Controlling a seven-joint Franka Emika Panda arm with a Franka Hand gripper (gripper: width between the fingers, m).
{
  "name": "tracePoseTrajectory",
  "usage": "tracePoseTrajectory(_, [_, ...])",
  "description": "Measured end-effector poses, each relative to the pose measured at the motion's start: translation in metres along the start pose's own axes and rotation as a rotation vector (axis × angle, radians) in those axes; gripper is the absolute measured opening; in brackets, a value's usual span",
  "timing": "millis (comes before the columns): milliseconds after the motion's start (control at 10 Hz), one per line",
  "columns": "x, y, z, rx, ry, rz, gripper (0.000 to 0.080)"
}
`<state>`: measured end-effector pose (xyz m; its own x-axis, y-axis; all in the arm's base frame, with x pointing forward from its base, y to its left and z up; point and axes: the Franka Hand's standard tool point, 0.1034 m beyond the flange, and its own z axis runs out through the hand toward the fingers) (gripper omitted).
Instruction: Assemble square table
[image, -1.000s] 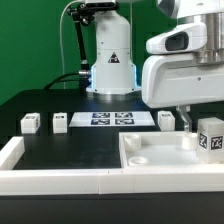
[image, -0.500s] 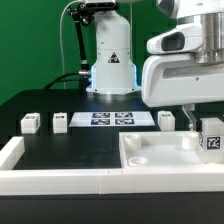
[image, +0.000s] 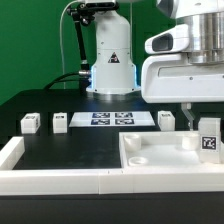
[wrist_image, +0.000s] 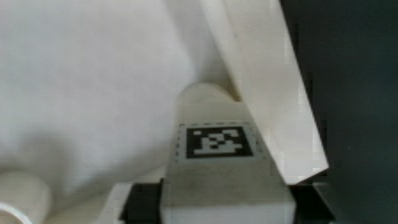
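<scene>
I judged the leg post (image: 209, 141) light and stiff; the end effector (wrist_image: 219, 198) seemingly clenched its flat sides.

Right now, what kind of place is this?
Probably a robot lab workbench: a white robot arm reaches over a black table, a marker board of printed tags lies on it, and the pincer holds a tagged leg post.

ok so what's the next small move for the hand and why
Probably keep turning the leg post to screw it in: the hand grips it upright, right by a raised corner of the square tabletop on the exterior view's right, and neither view shows it seated yet.
</scene>
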<state>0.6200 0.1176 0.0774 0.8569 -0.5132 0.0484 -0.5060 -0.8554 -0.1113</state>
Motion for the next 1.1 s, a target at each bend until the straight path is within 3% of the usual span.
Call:
tracePoseTrajectory(500, [-0.0033, -0.0022, 0.0005, 0.010, -0.013, 0.554, 0.0292])
tracePoseTrajectory(1100, [-0.0004, -0.0005, 0.0008, 0.023, -0.039, 0.903, 0.0294])
